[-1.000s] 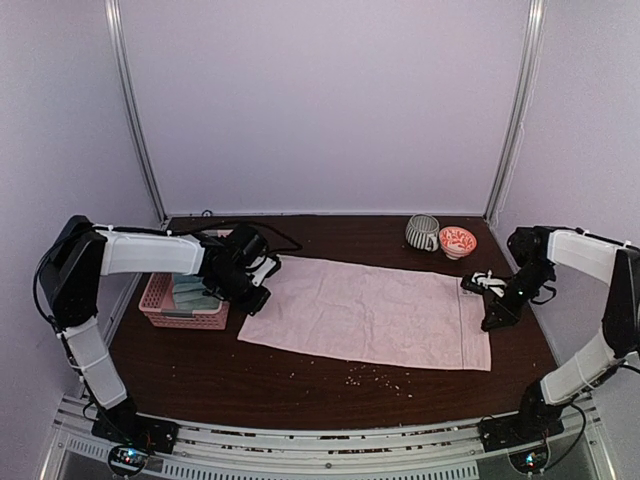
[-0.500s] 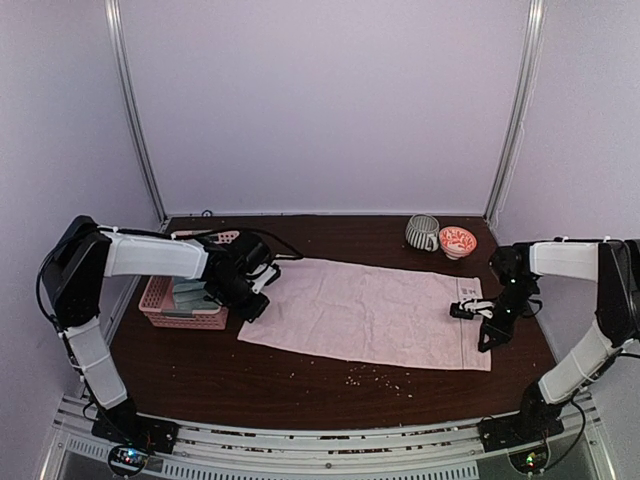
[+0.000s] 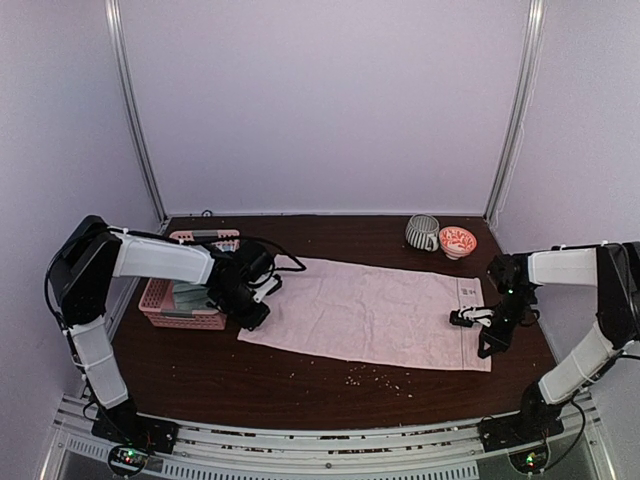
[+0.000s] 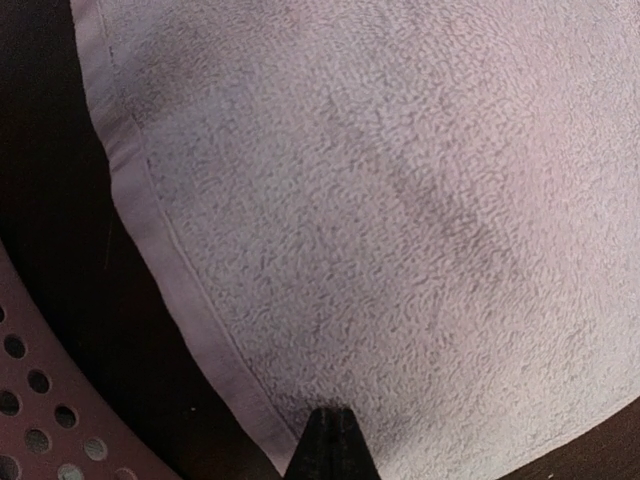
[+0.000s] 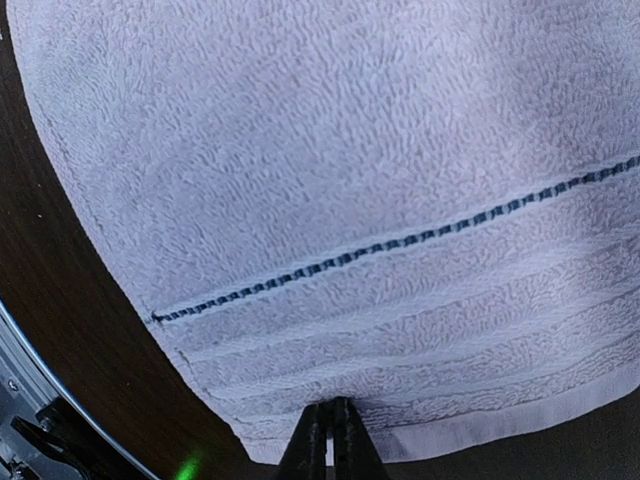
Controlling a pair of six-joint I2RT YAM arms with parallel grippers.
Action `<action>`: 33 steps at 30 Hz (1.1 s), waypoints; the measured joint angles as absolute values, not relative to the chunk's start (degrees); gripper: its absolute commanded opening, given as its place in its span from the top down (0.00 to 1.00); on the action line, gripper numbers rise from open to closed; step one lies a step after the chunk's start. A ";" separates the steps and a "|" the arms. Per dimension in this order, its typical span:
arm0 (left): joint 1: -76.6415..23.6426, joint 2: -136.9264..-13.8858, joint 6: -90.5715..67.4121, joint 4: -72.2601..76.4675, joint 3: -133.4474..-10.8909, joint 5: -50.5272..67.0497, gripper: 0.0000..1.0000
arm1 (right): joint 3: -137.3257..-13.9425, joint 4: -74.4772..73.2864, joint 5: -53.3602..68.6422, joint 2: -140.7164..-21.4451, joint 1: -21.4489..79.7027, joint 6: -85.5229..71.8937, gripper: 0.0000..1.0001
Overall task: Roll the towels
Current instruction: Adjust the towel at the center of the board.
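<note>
The light pink towel (image 3: 370,310) lies spread flat across the dark table. My left gripper (image 3: 254,320) is shut, its tip resting on the towel just inside the left hem; in the left wrist view the tip (image 4: 330,418) touches the pile (image 4: 400,200). My right gripper (image 3: 487,348) is shut, its tip on the towel's right end near the front corner; in the right wrist view the tip (image 5: 329,408) sits by the hem, below a dark stitched line on the towel (image 5: 350,150). The mint green towel lies folded in the pink basket.
A pink perforated basket (image 3: 160,300) with folded pale cloths stands left of the towel, close to my left arm. A striped mug (image 3: 421,232) and a red patterned bowl (image 3: 458,241) stand at the back right. Crumbs (image 3: 375,378) lie in front of the towel.
My right gripper has moved slightly forward and down onto the towel's right end. My left gripper has shifted slightly forward along the left hem. The towel has not moved.
</note>
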State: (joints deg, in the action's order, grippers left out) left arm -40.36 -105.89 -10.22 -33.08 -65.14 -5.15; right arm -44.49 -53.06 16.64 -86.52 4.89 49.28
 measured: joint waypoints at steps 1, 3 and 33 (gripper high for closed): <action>-40.36 -105.89 -10.24 -33.08 -65.06 -5.15 1.00 | -44.42 -52.97 16.43 -86.48 4.89 49.28 0.96; -40.58 -105.86 -10.26 -32.77 -64.73 -5.15 1.00 | -44.27 -52.82 16.12 -86.32 4.89 49.30 0.96; -54.81 -89.23 -22.26 -48.29 -54.72 2.39 0.58 | -42.35 -59.96 5.34 -75.55 -3.57 62.33 0.58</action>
State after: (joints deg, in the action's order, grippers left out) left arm -54.81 -89.23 -22.26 -48.29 -54.72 2.39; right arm -42.35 -59.96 5.34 -75.55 -3.57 62.33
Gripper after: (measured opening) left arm 0.298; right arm 0.303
